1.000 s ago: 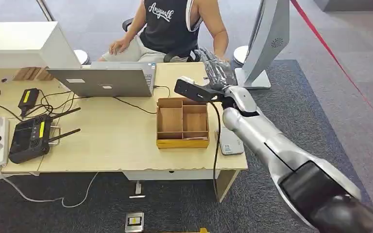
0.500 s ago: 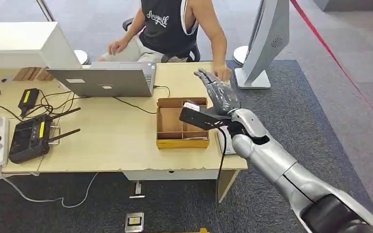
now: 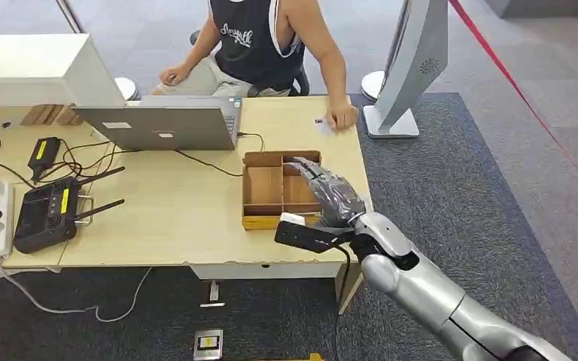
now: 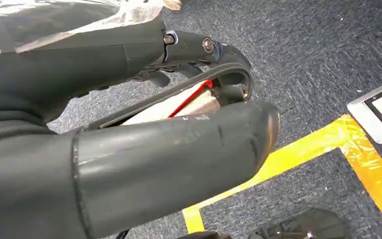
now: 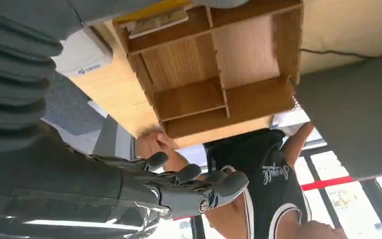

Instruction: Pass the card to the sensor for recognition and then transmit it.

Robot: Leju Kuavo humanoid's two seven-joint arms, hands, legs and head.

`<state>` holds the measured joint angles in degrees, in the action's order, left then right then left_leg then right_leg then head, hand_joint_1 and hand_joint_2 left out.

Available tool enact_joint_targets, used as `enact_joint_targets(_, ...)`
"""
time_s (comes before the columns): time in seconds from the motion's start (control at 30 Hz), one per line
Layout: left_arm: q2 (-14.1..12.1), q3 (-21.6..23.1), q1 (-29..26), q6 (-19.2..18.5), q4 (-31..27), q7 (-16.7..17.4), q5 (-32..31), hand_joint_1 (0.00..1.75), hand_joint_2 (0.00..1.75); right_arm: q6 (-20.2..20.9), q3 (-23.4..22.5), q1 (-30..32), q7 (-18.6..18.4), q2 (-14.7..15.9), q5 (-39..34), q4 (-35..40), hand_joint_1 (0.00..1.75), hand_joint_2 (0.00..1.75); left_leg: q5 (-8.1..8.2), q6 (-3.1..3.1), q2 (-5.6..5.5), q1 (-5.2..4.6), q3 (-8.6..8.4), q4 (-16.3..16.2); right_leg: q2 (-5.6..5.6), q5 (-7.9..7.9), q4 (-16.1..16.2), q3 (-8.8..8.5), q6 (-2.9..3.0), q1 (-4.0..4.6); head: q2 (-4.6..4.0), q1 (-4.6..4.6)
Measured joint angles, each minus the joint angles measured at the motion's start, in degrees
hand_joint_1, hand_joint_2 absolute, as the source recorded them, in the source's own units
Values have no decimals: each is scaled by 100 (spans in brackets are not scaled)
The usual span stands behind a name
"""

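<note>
Pale wood-grain table top (image 3: 188, 218), smooth, matt. Divided tray (image 3: 265, 184) of thin unfinished wood, yellow front edge. Laptop (image 3: 162, 126) lid matt grey, metallic look. Right hand (image 3: 330, 197) dark, under glossy clear film; arm (image 3: 429, 293) of brushed silver metal. Carpet (image 4: 323, 45) grey-blue, rough weave, crossed by glossy yellow tape (image 4: 328, 144).

One laptop (image 3: 167, 128), one wooden tray (image 3: 263, 188), one person (image 3: 260, 41)
</note>
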<state>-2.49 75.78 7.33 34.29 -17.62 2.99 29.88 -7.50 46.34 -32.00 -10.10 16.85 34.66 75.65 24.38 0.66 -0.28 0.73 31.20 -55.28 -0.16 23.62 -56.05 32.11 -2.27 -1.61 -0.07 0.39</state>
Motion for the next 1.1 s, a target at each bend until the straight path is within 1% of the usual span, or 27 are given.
enact_joint_targets(0.3, 4, 0, 6, -33, 22, 11, 20, 0, 0, -15, 190, 138, 0, -160, 177, 4, 0, 175, 0, 0, 0, 0, 0, 0, 0, 0, 0, 0, 0, 0, 0, 0)
enact_joint_targets(0.47, 7, -39, 7, -35, 28, 46, 20, 0, 0, -109, 323, 132, -48, -273, 337, -109, 0, 175, 0, 0, 0, 0, 1, 0, 0, 0, 0, 0, 0, 0, 0, 2)
enact_joint_targets(0.6, 7, -42, 6, -55, 28, 63, 4, 0, 0, -225, 354, 116, -144, -304, 457, -192, 0, 175, 0, 0, -1, 0, 2, 0, 0, 0, 0, 0, 0, 0, 0, 2)
enact_joint_targets(0.7, 7, -42, 7, -55, 28, 63, 2, 0, 0, -238, 365, 77, -168, -319, 492, -260, 0, 175, 0, 0, 0, 0, 1, 0, 0, 0, 0, 0, 0, 0, 0, 2)
enact_joint_targets(0.8, 7, -42, 6, -55, 28, 66, -28, 0, 0, -365, 391, 32, -266, -328, 758, -336, 0, 175, 0, 0, -1, 0, 1, 0, 0, 0, -1, 0, 0, 0, 0, 2)
enact_joint_targets(0.97, 17, -42, 8, -55, 28, 105, -68, 0, 0, -500, 400, -161, -258, -367, 1010, -695, 0, 175, -1, 0, 0, 0, 2, 0, 0, 0, -1, 0, 0, 0, 0, 2)
enact_joint_targets(1.1, 26, -42, 11, -55, 28, 118, -74, 0, 0, -599, 448, -355, -162, -487, 1021, -1229, 0, 175, -1, 0, -3, 0, 1, 0, -1, 0, -1, 0, 0, 0, 0, 2)
